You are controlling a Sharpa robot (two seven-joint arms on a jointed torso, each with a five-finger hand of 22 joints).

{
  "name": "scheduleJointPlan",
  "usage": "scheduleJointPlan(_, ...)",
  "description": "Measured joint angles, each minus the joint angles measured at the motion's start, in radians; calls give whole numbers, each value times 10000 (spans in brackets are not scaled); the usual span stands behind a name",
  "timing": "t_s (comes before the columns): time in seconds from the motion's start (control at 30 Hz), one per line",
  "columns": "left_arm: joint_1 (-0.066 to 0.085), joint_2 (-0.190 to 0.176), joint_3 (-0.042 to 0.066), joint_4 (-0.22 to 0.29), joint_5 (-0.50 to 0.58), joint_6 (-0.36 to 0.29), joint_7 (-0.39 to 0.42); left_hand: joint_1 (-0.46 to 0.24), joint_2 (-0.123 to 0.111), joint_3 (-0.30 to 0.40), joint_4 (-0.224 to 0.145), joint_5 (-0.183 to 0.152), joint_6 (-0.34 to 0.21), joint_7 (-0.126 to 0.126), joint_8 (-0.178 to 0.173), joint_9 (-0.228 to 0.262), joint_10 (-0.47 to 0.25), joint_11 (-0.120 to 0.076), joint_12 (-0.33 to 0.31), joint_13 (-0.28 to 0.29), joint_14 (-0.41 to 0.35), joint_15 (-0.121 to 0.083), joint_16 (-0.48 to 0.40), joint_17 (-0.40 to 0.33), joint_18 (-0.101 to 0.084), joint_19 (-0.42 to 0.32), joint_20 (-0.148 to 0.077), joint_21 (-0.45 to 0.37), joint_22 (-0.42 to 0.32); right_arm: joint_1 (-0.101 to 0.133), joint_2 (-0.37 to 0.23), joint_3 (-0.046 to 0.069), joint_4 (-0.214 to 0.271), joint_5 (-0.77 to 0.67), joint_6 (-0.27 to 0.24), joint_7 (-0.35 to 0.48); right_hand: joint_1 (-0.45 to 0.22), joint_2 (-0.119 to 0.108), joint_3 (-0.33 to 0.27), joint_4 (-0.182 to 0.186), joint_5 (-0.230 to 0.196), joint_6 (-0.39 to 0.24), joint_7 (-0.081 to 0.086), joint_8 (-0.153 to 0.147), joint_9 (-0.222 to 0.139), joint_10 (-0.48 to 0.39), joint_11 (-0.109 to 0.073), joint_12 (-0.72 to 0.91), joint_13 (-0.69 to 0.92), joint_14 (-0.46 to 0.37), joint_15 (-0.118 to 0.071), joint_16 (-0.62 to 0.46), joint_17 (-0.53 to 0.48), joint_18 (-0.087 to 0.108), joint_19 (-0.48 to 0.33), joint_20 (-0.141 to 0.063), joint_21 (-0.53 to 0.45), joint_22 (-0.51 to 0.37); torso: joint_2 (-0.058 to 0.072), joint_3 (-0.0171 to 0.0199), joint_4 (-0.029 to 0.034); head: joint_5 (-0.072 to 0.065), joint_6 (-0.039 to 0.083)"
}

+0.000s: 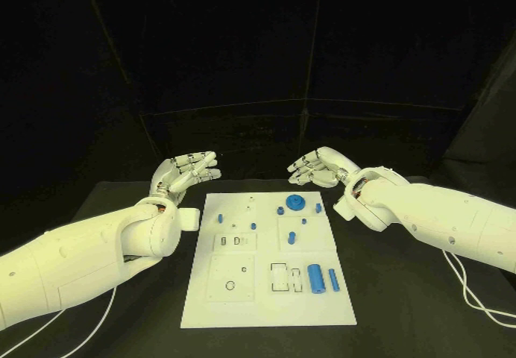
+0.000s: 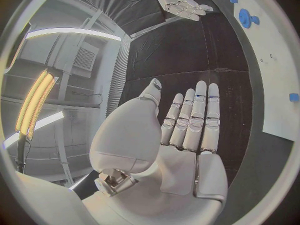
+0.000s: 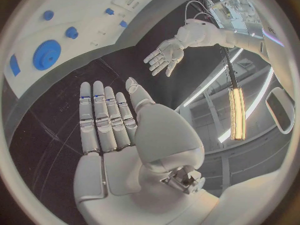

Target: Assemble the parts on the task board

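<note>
Fingers [image 2: 194,115] straight, apart on left hand [image 2: 181,135]; right hand [image 3: 119,130] likewise.

task board [image 1: 269,298]: white, plain, faint grey outlines | parts: blue – round gear [image 1: 294,201], thick cylinder [image 1: 316,279], thin rod [image 1: 333,279], small pegs [image 1: 219,219] | counter [image 1: 398,298]: black, unpatterned | left hand [image 1: 189,173]: silver-white | right hand [image 1: 318,167]: silver-white | arms [image 1: 86,253]: white
</note>
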Motion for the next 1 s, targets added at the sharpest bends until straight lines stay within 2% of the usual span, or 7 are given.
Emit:
scheduleJointPlan(0.1, -1, -207, -2, 196, -14, 154, -2, 90, 90, 13, -207, 0, 312, 144, 145, 10, 261, -96, 26, -1, 272, -95, 0, 59, 0, 337, -107, 62, 0, 48, 16, 1, 33, -936, 10, -244, 51, 51, 99, -210, 0, 344, -85, 0, -5, 463, -146, -74, 7, 796, -249, 208, 139, -1, 532, -255, 563, 276, 133, -4, 34, 7, 31)
scheduleJointPlan(0.3, -3, -538, -3, 703, -126, 455, -9, 139, 139, 13, -422, 0, 586, 80, 199, -29, 630, -252, 81, -1, 763, -269, 47, 254, -2, 753, -301, 141, -42, 150, 55, 114, 214, -2825, 136, -878, 105, -3, 190, -381, 0, 744, -253, -142, -12, 1064, -394, -273, 25, 2164, -629, 691, 533, -3, 1215, -688, 1708, 898, 421, -47, 143, -136, 51)
scheduleJointPlan(0.43, -17, -705, -8, 1043, -201, 596, -13, 139, 139, 14, -478, 0, 621, 44, 199, -29, 693, -260, 81, -2, 779, -285, 47, 286, -1, 790, -269, 141, -50, 161, 76, 147, 355, -3953, 330, -1352, 45, -138, 198, -443, -5, 919, -335, -324, -20, 1290, -548, -444, 39, 2915, -834, 1208, 971, -2, 1538, -900, 2548, 1392, 569, -74, 205, -211, 60)
scheduleJointPlan(0.5, -17, -775, -8, 1229, -235, 658, -15, 139, 139, 13, -478, 0, 621, 44, 199, -29, 693, -260, 81, -2, 779, -285, 47, 286, -2, 790, -269, 140, -50, 164, 94, 151, 407, -4516, 468, -1608, -129, -312, 247, -492, -36, 1158, -413, -598, -20, 1454, -641, -736, 69, 3290, -1038, 2496, 1962, -1, 1785, -1147, 3839, 2190, 638, -80, 231, -237, 77)
scheduleJointPlan(0.67, -18, -939, -6, 1634, -293, 771, -22, 139, 139, 14, -478, 0, 621, 44, 199, -28, 693, -260, 81, -2, 779, -285, 46, 295, -2, 821, -299, 140, -50, 179, 155, 162, 495, -5670, 835, -2168, -233, -416, 251, -496, -59, 1191, -442, -771, -20, 1407, -650, -852, 72, 3337, -1088, 3806, 2882, -3, 1885, -1157, 4997, 3044, 799, -85, 302, -296, 125)
scheduleJointPlan(0.93, -18, -1050, -5, 2047, -332, 890, -46, 139, 139, 14, -478, 0, 620, 43, 199, -28, 693, -260, 81, -3, 778, -285, 46, 294, -3, 821, -299, 140, -58, 250, 259, 173, 557, -6878, 1364, -2818, -322, -506, 251, -496, -83, 1146, -487, -853, -20, 1037, -626, -850, 84, 3336, -1089, 5374, 4040, -11, 2619, -1104, 7033, 5562, 1010, -105, 392, -353, 194)
scheduleJointPlan(1.0, -19, -1069, -5, 2119, -339, 916, -55, 139, 138, 14, -478, 0, 620, 44, 199, -28, 693, -260, 81, -3, 778, -285, 46, 294, -3, 821, -299, 140, -58, 257, 271, 174, 568, -7077, 1505, -2945, -321, -504, 251, -496, -133, 1136, -497, -867, -20, 963, -624, -850, 84, 3336, -1089, 6012, 4654, -169, 2832, -1093, 7480, 6160, 1057, -110, 408, -369, 218)
